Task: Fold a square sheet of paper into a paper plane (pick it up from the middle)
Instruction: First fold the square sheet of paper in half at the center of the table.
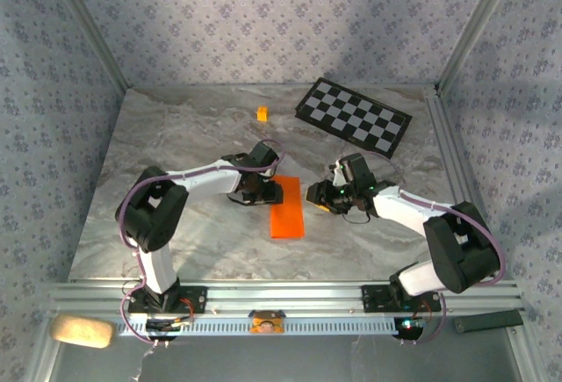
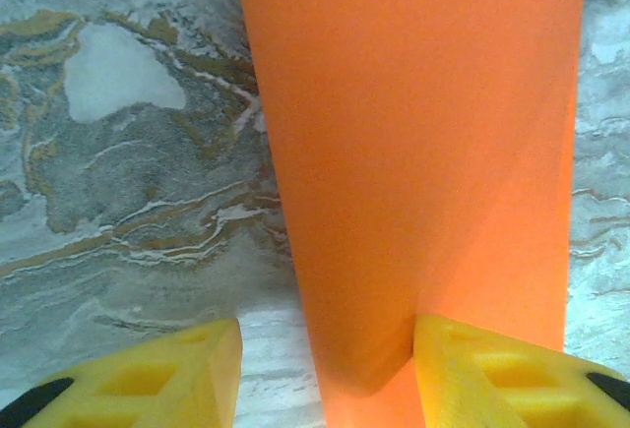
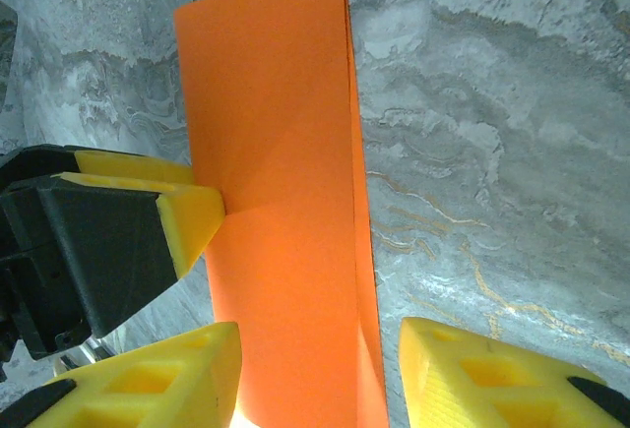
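Observation:
The square sheet of paper [image 1: 287,208] is bright orange and lies folded into a long rectangle on the marble table. My left gripper [image 1: 266,192] is at its left edge, near the far end. In the left wrist view the left gripper [image 2: 325,379] is open. One yellow finger [image 2: 502,374] rests against the paper [image 2: 413,152]; the other stands on bare table. My right gripper [image 1: 314,196] is at the paper's right side. In the right wrist view the right gripper [image 3: 320,379] is open and hovers beside the paper [image 3: 281,202], whose upper layer lifts slightly along the right edge.
A tiny orange-yellow cube [image 1: 262,113] sits at the back of the table. A black-and-white checkered board [image 1: 353,115] lies at the back right. Metal frame rails run along the table's sides and front. A beige pad [image 1: 81,330] lies below the front rail at the left.

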You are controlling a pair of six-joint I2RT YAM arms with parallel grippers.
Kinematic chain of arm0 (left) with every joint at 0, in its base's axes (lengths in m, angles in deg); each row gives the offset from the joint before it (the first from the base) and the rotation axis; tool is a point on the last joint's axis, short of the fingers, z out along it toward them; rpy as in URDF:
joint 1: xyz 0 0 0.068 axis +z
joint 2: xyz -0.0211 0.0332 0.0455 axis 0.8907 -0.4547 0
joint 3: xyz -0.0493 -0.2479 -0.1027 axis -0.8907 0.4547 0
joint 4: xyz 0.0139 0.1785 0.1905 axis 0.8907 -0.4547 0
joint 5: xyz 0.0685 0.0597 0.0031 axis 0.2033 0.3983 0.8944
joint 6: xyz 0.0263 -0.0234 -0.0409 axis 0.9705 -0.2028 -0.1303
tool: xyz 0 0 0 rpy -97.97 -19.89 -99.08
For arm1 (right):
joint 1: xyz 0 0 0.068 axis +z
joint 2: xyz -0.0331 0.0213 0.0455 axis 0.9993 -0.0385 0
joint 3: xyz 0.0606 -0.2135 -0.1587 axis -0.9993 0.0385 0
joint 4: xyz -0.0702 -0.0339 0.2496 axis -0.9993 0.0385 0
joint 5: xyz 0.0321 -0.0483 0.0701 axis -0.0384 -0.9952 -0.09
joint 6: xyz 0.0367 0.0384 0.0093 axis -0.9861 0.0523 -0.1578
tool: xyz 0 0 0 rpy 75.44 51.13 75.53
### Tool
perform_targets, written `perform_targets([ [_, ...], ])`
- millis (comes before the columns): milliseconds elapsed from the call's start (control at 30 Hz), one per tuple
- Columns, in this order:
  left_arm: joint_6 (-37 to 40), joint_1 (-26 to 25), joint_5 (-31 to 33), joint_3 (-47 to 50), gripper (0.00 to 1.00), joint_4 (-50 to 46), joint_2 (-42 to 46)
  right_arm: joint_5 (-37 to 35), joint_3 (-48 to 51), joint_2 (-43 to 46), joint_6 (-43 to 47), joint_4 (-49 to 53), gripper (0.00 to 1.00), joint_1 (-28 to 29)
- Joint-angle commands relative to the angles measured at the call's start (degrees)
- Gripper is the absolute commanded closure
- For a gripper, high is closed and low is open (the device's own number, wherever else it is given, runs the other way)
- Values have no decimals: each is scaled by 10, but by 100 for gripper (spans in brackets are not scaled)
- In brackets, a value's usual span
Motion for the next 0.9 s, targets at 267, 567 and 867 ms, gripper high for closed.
perform_targets([
  [267,-3,4,5,-17,49,-15,-17,-14,-11,-4,-4,5,52,4],
  [567,-36,3,12,-19,46,-11,-42,-23,-11,0,-3,14,51,4],
  [867,0,1,9,-26,46,-17,-49,-31,-11,3,-1,20,51,4],
])
